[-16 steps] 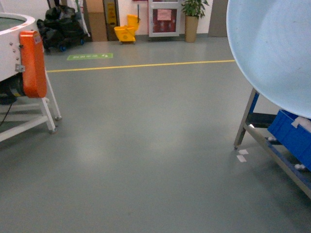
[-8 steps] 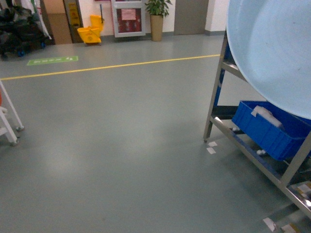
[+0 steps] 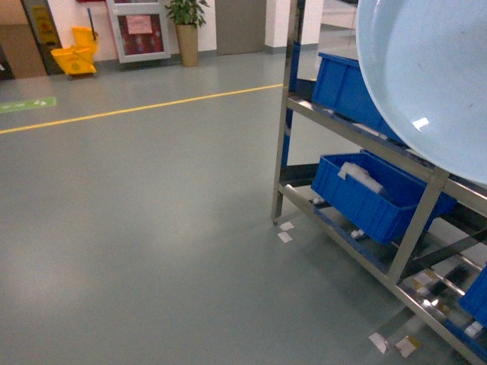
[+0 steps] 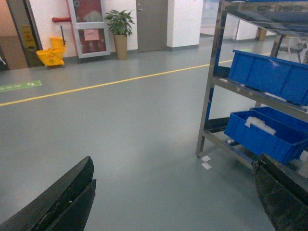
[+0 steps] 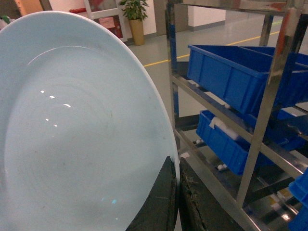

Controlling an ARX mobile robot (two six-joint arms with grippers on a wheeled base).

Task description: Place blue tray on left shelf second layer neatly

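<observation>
We carry the blue tray (image 5: 82,130) on edge, right end effector (image 5: 177,192) pinched on its rim, clearing the shelf (image 3: 426,199) uprights. Left end effector (image 4: 178,192) spread wide, empty.

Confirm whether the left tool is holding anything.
No: the left tool is open, its black fingers wide apart over bare grey floor.

The blue tray (image 5: 72,134) is pale sky-blue; the crates (image 3: 377,194) on the steel-grey shelf (image 3: 285,114) are deep blue; the floor (image 3: 152,228) is grey-green with a yellow line (image 3: 137,109); the mop bucket (image 3: 74,55), upper left, is yellow.
</observation>
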